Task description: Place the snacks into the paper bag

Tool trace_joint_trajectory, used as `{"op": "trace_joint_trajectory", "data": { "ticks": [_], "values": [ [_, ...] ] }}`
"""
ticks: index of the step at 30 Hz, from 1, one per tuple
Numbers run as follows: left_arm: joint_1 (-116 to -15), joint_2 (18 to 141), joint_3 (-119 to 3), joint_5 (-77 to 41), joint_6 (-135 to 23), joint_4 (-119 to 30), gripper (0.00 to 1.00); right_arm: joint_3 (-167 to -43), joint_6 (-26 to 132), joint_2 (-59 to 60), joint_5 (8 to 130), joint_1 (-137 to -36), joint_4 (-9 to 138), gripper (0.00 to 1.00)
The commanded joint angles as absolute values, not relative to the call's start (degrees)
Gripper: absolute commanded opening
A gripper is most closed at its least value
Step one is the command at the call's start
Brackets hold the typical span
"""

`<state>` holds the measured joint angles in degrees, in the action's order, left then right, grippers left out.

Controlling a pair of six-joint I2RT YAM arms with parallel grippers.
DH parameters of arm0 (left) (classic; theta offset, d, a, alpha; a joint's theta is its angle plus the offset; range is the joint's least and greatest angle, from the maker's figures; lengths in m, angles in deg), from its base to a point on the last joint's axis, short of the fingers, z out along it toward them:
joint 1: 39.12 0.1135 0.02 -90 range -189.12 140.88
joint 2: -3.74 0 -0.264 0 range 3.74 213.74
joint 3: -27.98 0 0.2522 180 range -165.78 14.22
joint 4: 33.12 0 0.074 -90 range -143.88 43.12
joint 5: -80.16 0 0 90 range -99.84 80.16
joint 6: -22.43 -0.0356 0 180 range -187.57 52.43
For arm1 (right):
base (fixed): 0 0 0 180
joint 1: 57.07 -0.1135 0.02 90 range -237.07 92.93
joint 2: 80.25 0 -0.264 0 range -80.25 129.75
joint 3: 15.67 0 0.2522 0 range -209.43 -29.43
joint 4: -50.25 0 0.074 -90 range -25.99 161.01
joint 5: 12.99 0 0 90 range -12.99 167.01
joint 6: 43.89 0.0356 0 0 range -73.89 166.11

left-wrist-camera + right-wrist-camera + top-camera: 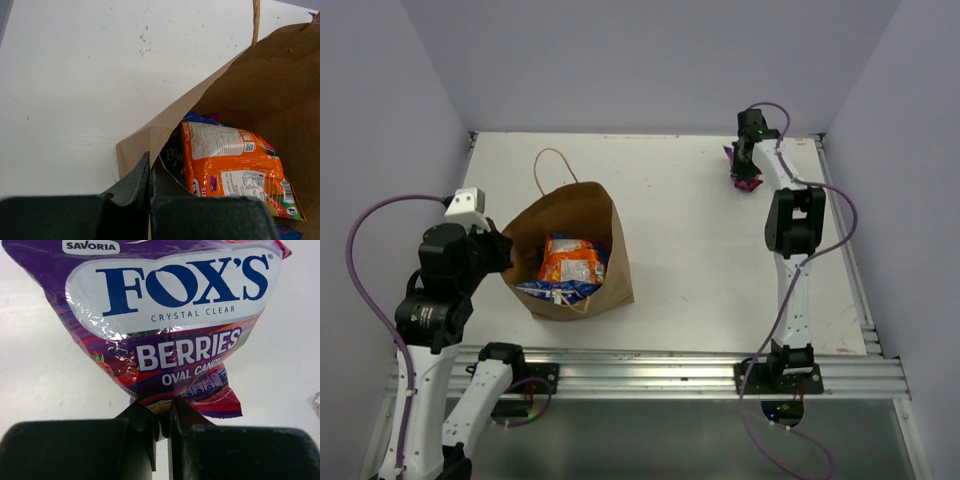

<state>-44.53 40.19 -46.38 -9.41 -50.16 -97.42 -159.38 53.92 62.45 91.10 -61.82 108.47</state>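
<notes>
Purple packet (165,315), apparently tight, in right tool (161,416).

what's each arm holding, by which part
Right fingers: purple glossy candy packet, by its crimped end. Left fingers: brown paper bag, by its rim.

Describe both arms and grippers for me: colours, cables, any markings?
Both arms match: the left arm and right arm have white links with bulky black joint housings, and a purple cable loops along each. The left wrist carries a small white box. The left gripper and right gripper have matte black, wedge-shaped fingers. No markings visible.
</notes>
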Motion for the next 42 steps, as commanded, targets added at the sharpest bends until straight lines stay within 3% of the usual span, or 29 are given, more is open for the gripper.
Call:
{"op": "trace_joint_trajectory", "data": {
  "ticks": [1,6,13,21,28,35,42],
  "values": [
    [-44.7,39.3,-45.6,-9.6,-49.6,-94.1,0.00,-154.6,53.8,49.3,80.1,-63.2,110.7,0.00],
    [-44.7,39.2,-44.0,-11.2,-49.6,-91.8,0.00,-155.3,56.2,35.1,68.5,-67.2,110.1,0.00],
    [-44.7,40.2,-42.9,-13.3,-50.0,-89.4,0.00,-160.5,56.8,24.6,65.6,-86.2,116.5,0.00],
    [-44.7,40.0,-42.0,-15.4,-50.0,-88.1,0.00,-164.9,59.0,24.7,67.2,-103.1,121.3,0.00],
    [-44.7,39.5,-41.9,-15.6,-50.2,-87.9,0.00,-166.0,58.5,27.8,66.0,-110.0,124.6,0.00],
    [-44.7,38.9,-41.8,-15.8,-50.3,-88.3,0.00,-175.4,58.5,32.9,66.2,-116.7,128.2,0.00],
    [-44.7,39.0,-41.6,-16.1,-50.8,-88.4,0.00,-171.7,59.2,31.4,67.3,-121.9,129.9,0.00]
  ]
}}
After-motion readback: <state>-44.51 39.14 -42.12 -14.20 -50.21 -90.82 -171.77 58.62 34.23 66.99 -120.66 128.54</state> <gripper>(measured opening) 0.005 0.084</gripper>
